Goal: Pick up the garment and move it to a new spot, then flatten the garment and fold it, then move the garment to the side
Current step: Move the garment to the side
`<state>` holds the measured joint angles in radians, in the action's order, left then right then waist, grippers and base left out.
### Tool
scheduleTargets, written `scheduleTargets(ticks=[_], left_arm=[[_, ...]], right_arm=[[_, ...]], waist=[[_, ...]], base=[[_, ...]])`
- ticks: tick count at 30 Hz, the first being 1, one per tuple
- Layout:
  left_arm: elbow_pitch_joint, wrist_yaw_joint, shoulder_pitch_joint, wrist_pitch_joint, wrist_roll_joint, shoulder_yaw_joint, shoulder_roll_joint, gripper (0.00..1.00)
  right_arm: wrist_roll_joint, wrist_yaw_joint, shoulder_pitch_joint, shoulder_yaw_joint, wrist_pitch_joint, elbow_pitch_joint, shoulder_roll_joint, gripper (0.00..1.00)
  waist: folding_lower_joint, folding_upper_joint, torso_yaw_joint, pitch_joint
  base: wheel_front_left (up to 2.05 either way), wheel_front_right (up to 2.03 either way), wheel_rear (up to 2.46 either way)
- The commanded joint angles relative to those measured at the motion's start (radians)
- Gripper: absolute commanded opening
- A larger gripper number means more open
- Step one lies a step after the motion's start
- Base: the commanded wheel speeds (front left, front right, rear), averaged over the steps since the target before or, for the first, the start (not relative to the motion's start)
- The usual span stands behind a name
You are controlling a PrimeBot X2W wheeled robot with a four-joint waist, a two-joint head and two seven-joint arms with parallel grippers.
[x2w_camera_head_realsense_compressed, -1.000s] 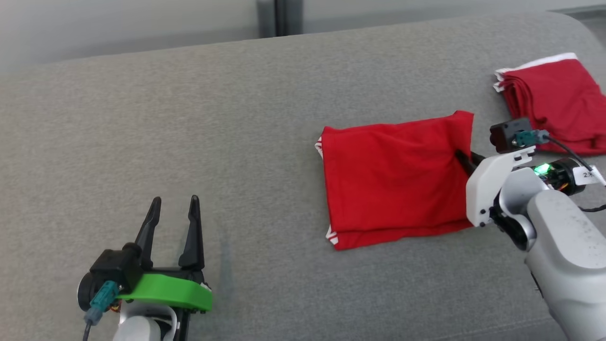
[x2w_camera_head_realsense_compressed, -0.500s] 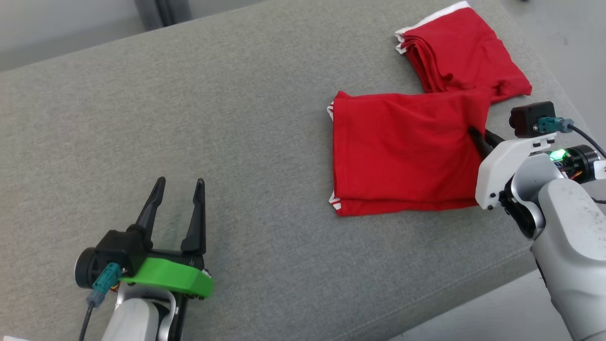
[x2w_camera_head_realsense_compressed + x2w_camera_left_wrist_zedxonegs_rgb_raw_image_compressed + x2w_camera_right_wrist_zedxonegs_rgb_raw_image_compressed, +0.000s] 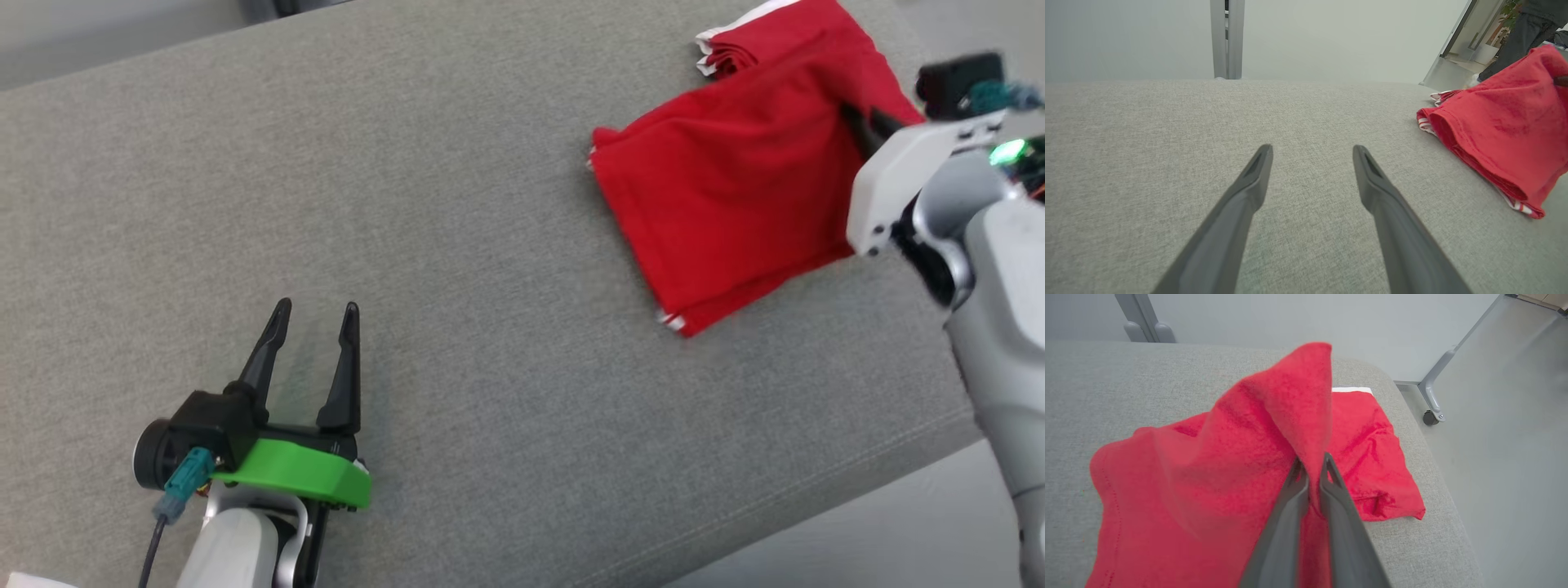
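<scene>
**Right hand pinches the red garment near the far right corner of the tabletop**

The right hand (image 3: 1312, 461) has its two dark fingers pressed together on a fold of the red garment (image 3: 1188, 477). In the right wrist view the cloth rises in a peak just above the fingertips. In the head view this hand (image 3: 865, 122) grips the right edge of the garment (image 3: 735, 188), which is folded into a rough rectangle and lies tilted. The gripped side is lifted, and the lower left corner, where a little white and red trim shows, is close to the grey cloth-covered tabletop (image 3: 490, 163).

Behind the held piece lies a second red garment (image 3: 784, 33), folded, with a white band at its edge. The held one partly covers it in the head view. In the right wrist view it (image 3: 1372, 457) lies flat near the rounded corner of the tabletop. Beyond this corner are the pale floor (image 3: 1515, 457) and a wheeled leg (image 3: 1431, 412).

The left hand (image 3: 314, 310) is well apart from both garments, at the lower left. Its fingers are spread wide and hold nothing. In the left wrist view they (image 3: 1312, 151) point over bare grey cloth.
</scene>
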<state>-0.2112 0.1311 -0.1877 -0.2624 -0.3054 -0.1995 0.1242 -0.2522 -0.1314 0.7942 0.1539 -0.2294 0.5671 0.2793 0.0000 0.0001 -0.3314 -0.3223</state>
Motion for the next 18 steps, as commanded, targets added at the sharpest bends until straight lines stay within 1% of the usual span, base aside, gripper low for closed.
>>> scheduleTargets(ticks=[1, 3, 7, 8, 13, 18], left_arm=[[0.003, 0.000, -0.022, -0.003, 0.003, 0.001, 0.003, 1.00], [0.004, 0.000, -0.028, -0.003, 0.004, -0.007, 0.000, 1.00], [0.004, 0.000, -0.040, -0.003, 0.005, -0.015, -0.003, 1.00], [0.005, 0.000, -0.043, -0.003, 0.006, -0.017, -0.003, 1.00], [0.007, 0.000, -0.054, -0.003, 0.010, -0.023, 0.002, 1.00], [0.013, -0.001, -0.064, -0.003, 0.014, -0.029, 0.008, 1.00]], right_arm=[[0.013, 0.002, 0.036, -0.013, -0.008, 0.012, 0.014, 0.00], [0.028, 0.002, 0.084, -0.033, -0.024, 0.033, 0.040, 0.00], [0.063, 0.002, 0.155, -0.075, -0.043, 0.073, 0.113, 0.00], [0.074, 0.002, 0.171, -0.091, -0.049, 0.085, 0.135, 0.00], [0.114, 0.002, 0.212, -0.179, -0.044, 0.142, 0.200, 0.00], [0.156, 0.002, 0.231, -0.283, -0.017, 0.209, 0.224, 0.00]], waist=[[0.0000, -0.0001, 0.022, -0.018], [0.0000, -0.0001, 0.043, -0.031], [0.0000, -0.0001, 0.088, -0.058], [0.0000, -0.0001, 0.103, -0.068], [0.0000, -0.0001, 0.155, -0.105], [0.0000, -0.0001, 0.194, -0.142]], base=[[0.00, 0.00, 0.00], [0.00, 0.00, 0.00], [0.00, 0.00, 0.00], [0.00, 0.00, 0.00], [0.00, 0.00, 0.00], [0.00, 0.00, 0.00]])
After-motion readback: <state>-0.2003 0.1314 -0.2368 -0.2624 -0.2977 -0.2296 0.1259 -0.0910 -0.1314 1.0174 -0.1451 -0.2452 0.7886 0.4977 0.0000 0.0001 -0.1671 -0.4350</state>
